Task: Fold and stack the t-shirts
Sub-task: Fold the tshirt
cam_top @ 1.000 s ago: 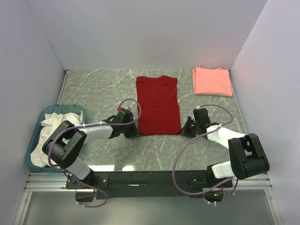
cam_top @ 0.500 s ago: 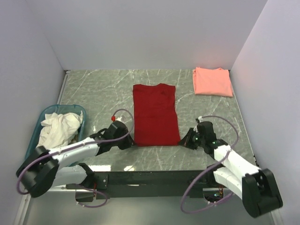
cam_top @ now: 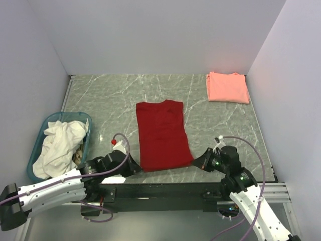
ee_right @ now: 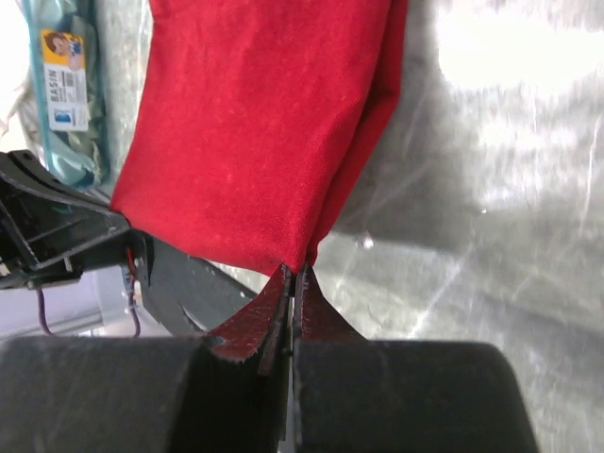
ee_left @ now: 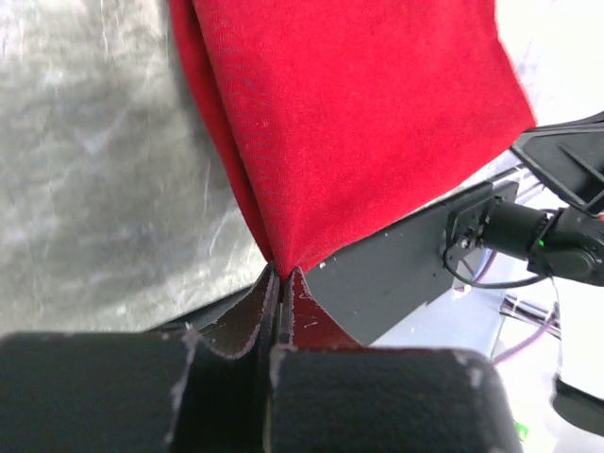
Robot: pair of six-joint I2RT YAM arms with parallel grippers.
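The grey marbled table (cam_top: 110, 95) carries a deep red t-shirt (cam_top: 161, 134), folded lengthwise into a long strip and lying flat at its middle, collar end away from the arms and hem reaching the near edge. At the left side sits a teal laundry basket (cam_top: 67, 114) heaped with white cloth (cam_top: 57, 145). A salmon-pink t-shirt (cam_top: 227, 87) lies folded in the far right corner, well apart from the red one. The left gripper (ee_left: 280, 274) has its jaws pressed together on the red shirt's near left corner, and the right gripper (ee_right: 293, 274) pinches the near right corner likewise.
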